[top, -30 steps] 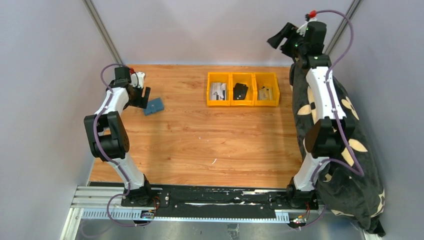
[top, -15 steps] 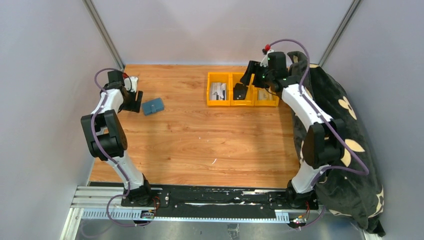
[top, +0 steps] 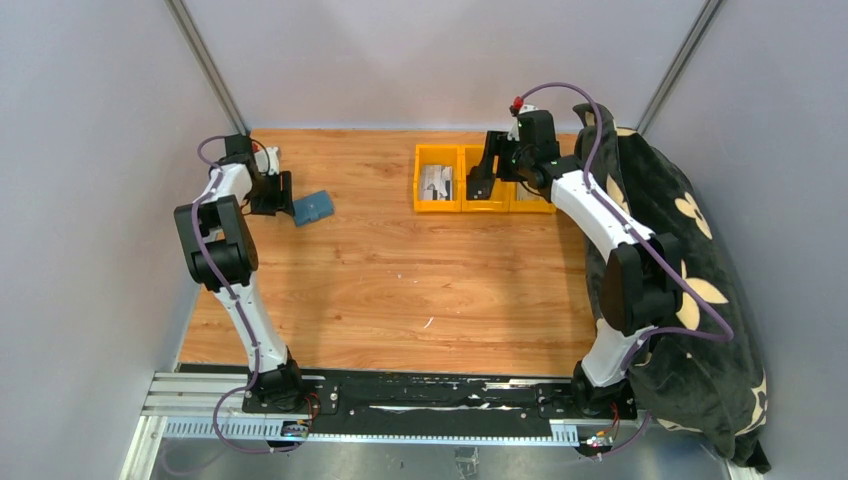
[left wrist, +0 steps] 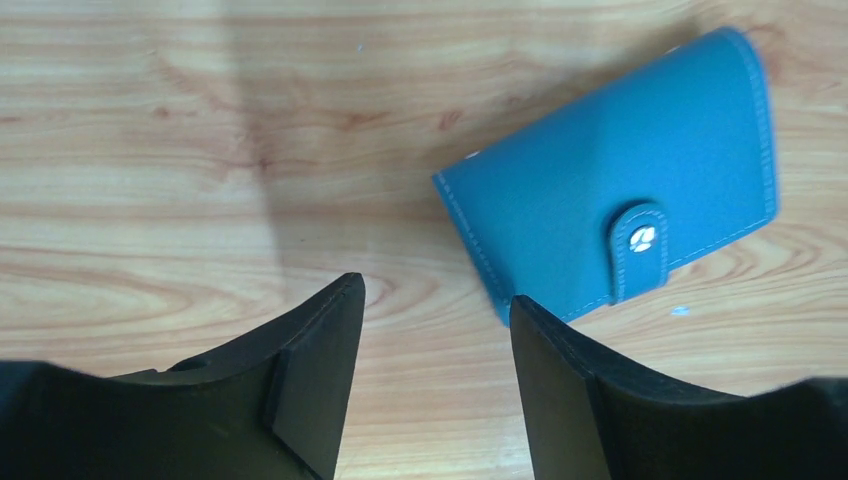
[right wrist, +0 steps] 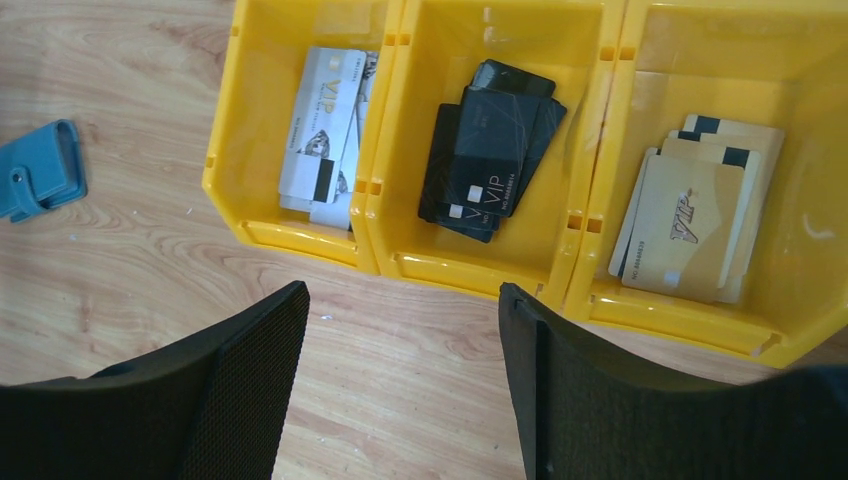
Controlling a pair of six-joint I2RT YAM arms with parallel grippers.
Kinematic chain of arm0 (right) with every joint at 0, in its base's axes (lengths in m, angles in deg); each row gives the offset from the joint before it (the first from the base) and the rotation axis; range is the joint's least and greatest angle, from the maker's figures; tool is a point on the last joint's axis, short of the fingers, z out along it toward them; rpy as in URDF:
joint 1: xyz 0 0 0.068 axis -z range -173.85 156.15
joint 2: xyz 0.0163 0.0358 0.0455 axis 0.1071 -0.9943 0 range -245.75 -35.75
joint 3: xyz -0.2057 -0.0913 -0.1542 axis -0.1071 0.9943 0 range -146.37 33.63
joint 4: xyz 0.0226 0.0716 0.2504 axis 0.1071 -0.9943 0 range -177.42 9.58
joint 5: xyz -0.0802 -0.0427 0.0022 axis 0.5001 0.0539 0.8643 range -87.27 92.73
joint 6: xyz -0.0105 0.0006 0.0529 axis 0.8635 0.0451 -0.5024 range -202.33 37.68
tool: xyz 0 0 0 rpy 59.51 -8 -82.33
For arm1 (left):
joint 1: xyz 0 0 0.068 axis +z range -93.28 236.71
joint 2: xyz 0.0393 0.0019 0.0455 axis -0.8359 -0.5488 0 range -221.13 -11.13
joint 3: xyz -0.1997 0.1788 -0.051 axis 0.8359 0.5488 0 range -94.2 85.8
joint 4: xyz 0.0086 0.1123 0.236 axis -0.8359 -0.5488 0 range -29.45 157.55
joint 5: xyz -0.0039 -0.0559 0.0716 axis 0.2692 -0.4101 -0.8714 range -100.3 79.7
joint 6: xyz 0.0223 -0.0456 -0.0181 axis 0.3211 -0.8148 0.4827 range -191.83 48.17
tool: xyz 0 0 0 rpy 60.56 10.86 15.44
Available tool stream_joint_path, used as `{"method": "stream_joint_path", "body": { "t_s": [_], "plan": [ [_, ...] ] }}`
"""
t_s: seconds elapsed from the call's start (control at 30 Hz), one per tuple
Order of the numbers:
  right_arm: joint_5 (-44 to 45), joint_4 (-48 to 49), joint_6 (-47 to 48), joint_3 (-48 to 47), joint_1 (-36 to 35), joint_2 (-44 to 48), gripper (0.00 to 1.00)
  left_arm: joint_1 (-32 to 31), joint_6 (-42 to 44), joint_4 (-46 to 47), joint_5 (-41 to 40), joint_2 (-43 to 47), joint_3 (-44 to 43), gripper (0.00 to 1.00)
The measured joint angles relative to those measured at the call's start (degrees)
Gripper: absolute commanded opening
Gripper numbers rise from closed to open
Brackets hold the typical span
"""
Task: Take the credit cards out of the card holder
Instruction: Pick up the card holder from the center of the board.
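The slate-blue card holder (top: 312,206) lies flat and closed on the wooden table at the far left, its tab snapped shut. It fills the upper right of the left wrist view (left wrist: 600,180) and shows at the left edge of the right wrist view (right wrist: 40,172). No credit cards show at the holder; any inside are hidden. My left gripper (top: 284,194) is open and empty just left of the holder, and its right fingertip (left wrist: 530,320) is at the holder's near corner. My right gripper (top: 482,178) is open and empty, hovering at the front of the yellow bins (right wrist: 400,290).
Three joined yellow bins (top: 438,205) stand at the back centre, holding pale grey-white cards (right wrist: 322,130), black cards (right wrist: 490,150) and gold cards (right wrist: 690,215). A black flowered cushion (top: 700,290) lies along the right side behind the right arm. Grey walls enclose the table.
My right arm swung down from high at the back right to over the yellow bins. My left gripper drew back left, then moved right up to the holder, which shifted slightly.
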Motion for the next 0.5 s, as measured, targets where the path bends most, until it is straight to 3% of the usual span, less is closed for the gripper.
{"method": "stream_joint_path", "body": {
  "t_s": [0.23,0.5],
  "plan": [
    [1.0,0.1,0.0,0.4,0.0,-1.6,0.72,0.0,-4.7,-0.4,7.0,-0.9,-1.6,0.68],
    [1.8,0.2,0.0,0.5,0.0,-2.3,0.71,-0.1,-10.3,0.9,6.4,-1.1,-1.6,0.6]
  ]
}}
